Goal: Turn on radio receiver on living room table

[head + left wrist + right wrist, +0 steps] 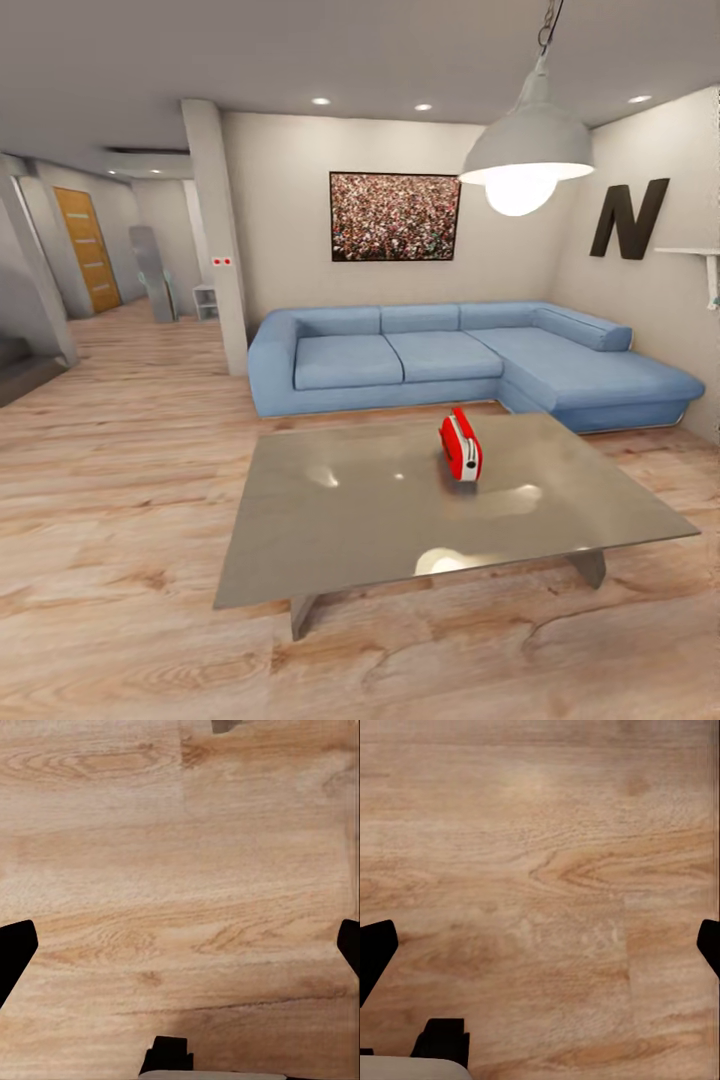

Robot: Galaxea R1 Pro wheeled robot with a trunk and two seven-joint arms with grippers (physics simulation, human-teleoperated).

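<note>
Ahead, the living room (pixel 400 330) lies open in the head view: white walls, a light wood floor (pixel 110 520) and a blue L-shaped sofa (pixel 470 360) along the far wall. Above the sofa hangs a framed crowd photo (pixel 395 216), and a grey dome pendant lamp (pixel 527 145) hangs lit near the upper right. A dark letter N (pixel 628 219) is fixed to the right wall.

The table (pixel 340 530), low with a glossy grey top, stands between the camera and the sofa. The radio receiver (pixel 461 445) stands upright on it, nearer the far edge than the near one and somewhat toward the right side. It is red with a pale band along its edge; its knob and antenna are too small to make out from here.

In the left wrist view, the left gripper (pixel 180 945) hangs above bare wooden floor, its dark fingertips (pixel 15 949) at opposite edges, spread wide with nothing between. The right gripper (pixel 540 945) shows the same in its wrist view: fingertips (pixel 375 949) far apart over floorboards, holding nothing.
</note>
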